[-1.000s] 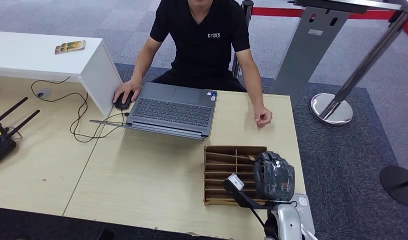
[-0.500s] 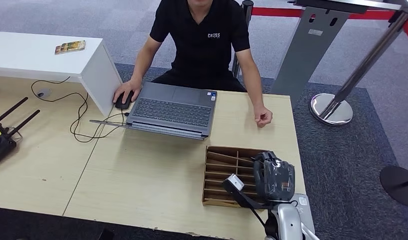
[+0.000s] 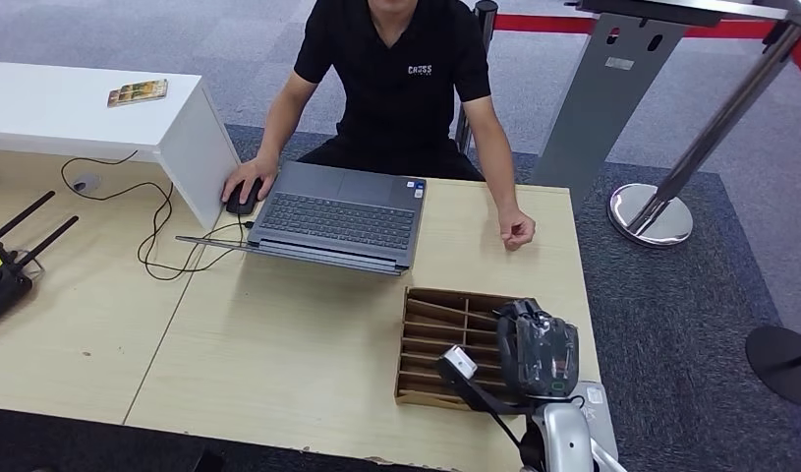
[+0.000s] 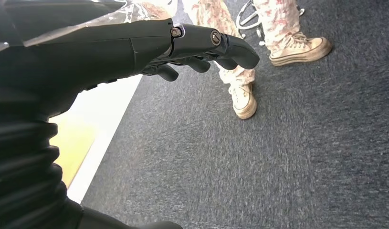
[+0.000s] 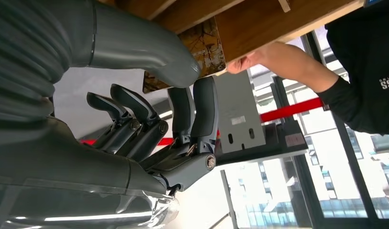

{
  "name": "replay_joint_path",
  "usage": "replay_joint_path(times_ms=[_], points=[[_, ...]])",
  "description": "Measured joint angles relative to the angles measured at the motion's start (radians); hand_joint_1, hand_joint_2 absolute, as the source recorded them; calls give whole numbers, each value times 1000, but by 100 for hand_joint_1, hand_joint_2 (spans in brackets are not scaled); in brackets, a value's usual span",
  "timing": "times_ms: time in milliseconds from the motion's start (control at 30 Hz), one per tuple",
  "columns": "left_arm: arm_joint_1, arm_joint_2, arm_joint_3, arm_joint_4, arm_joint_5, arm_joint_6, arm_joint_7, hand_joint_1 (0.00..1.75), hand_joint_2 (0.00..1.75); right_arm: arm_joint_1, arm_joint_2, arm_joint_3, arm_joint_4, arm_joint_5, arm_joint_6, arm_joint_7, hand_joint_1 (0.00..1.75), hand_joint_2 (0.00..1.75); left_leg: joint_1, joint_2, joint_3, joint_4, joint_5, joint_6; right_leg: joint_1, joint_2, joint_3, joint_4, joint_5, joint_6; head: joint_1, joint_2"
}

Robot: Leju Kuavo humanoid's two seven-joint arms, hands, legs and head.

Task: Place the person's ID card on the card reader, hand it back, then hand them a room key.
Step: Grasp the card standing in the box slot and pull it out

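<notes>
My right hand [image 3: 540, 352] hangs over the right end of a brown cardboard slotted box [image 3: 443, 339] near the table's front right corner. In the right wrist view its thumb and fingers [image 5: 204, 102] pinch a brown patterned key card [image 5: 204, 45] at the edge of the box [image 5: 264, 21]. My left hand [image 4: 149, 43] hangs beside the table above the carpet, fingers spread and holding nothing. The person [image 3: 396, 79] sits across the table, one fist [image 3: 517, 231] resting on it and the other hand on a mouse. A white flat device [image 3: 595, 396] lies by my right arm.
An open grey laptop [image 3: 337, 216] sits in front of the person, with cables to its left. A white shelf [image 3: 82, 103] with a patterned card [image 3: 138, 91] stands at the back left. A black radio unit [image 3: 3, 275] lies at the left edge. Someone's shoes [image 4: 245, 100] stand on the carpet.
My right hand has sunk slightly toward the box, and the box has shifted a little toward me. The person has not moved.
</notes>
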Motion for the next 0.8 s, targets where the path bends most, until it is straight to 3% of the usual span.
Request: replay_joint_path(times_ms=[367,800], points=[[6,1,9,0,-23,0,-11,0,175,34,-67,-81,-181,160,-1,53,175,175,0,0,0,0,0,0,0,0,0,0,0,0,0,0],[7,0,29,0,-42,0,-14,0,175,67,-99,-163,-311,159,-1,53,175,175,0,0,0,0,0,0,0,0,0,0,0,0,0,0]])
